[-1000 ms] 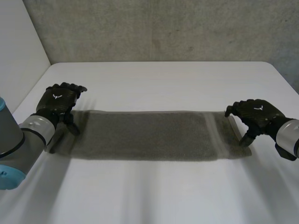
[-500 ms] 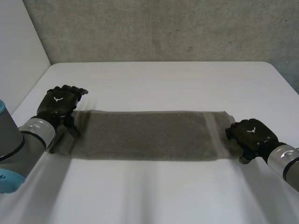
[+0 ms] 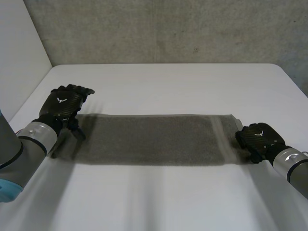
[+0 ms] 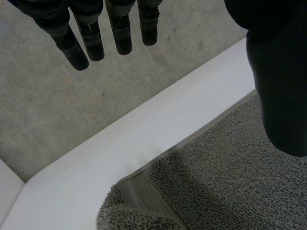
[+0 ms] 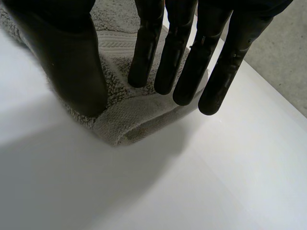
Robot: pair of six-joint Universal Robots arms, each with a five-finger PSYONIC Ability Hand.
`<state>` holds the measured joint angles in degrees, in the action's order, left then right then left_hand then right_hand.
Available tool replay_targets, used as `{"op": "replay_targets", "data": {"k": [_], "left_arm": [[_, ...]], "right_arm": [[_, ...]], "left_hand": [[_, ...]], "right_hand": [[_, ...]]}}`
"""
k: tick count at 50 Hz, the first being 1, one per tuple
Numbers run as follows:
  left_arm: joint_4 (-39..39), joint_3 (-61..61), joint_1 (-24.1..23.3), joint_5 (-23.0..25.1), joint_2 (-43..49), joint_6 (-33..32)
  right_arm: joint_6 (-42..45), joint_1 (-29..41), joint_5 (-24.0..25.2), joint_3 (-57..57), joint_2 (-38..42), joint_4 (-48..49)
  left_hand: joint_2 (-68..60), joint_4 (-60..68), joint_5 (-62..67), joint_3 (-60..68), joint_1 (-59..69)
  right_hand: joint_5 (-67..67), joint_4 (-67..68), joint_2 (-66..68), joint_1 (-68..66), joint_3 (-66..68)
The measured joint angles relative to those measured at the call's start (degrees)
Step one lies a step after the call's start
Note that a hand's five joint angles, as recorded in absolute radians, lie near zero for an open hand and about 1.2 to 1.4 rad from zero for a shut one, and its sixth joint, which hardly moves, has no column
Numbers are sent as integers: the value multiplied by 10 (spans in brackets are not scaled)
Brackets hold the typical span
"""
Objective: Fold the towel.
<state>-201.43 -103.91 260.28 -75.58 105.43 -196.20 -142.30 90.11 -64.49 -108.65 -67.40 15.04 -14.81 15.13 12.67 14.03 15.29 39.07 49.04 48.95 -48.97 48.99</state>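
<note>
**Q:** Where is it?

**A:** The long grey terry towel [image 3: 154, 139] lies flat across the white table [image 3: 168, 82]. The black left hand [image 3: 62, 103] hovers over its left end, fingers [image 4: 91, 40] straight, holding nothing.

**Q:** And the right?

**A:** The black right hand [image 3: 257, 137] bends half-closed fingers [image 5: 184, 72] over the right-end corner, not yet closed on it. Both hands should probably pinch matching corners before lifting.

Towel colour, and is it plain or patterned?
The towel is plain dark grey, with a flat woven band near one end; the head view shows it best.
</note>
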Motion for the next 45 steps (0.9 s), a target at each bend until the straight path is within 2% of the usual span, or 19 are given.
{"op": "replay_targets", "data": {"k": [9, 11, 16, 18, 29, 38, 45], "left_arm": [[-4, -4, 0, 0, -2, 6], [-5, -4, 0, 0, -2, 6], [-6, -4, 0, 0, -2, 6], [-6, -4, 0, 0, -2, 6], [-5, -4, 0, 0, -3, 6], [-5, -4, 1, 0, -10, 6], [-5, -4, 1, 0, -17, 7]], "right_arm": [[0, 1, 0, 6, 11, 4], [1, 1, -1, 7, 13, 4], [6, 1, -2, 10, 20, 4], [12, 0, -2, 12, 24, 2], [47, -11, -7, 17, 20, -10], [134, -134, -8, 47, -14, -66], [192, -186, -13, 87, -39, -97]], "left_hand": [[0, 0, 0, 0, 0], [0, 0, 0, 0, 0], [0, 0, 0, 0, 0], [0, 0, 0, 0, 0], [-1, 0, 0, 0, 0], [-1, 0, 0, 0, 0], [-1, 0, 0, 0, 0]], "right_hand": [[10, 15, 18, -18, 16], [42, 50, 53, -52, 51], [223, 224, 225, -229, 227], [268, 272, 248, -260, 273], [269, 277, 248, -260, 280], [269, 278, 248, -262, 282], [269, 278, 248, -263, 282]]}}
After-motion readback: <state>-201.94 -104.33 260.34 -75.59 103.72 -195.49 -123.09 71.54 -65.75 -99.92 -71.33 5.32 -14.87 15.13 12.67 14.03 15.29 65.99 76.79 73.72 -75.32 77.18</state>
